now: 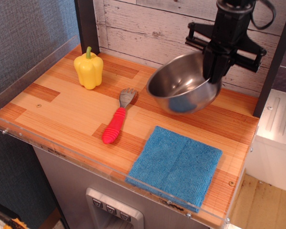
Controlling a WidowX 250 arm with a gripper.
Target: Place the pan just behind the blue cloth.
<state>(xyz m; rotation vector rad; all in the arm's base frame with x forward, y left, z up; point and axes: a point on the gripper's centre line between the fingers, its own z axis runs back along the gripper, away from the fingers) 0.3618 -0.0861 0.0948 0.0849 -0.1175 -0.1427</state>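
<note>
Pan [183, 89] hangs tilted in gripper [213, 76], filling the air behind blue cloth [175, 165]. Bare wood strip between cloth and plank wall [152, 24], probably enough room, hard to judge. Fork [117, 119] lies left of cloth, yellow pepper [88, 68] far back-left. Dark post [274, 62] blocks right side.
</note>
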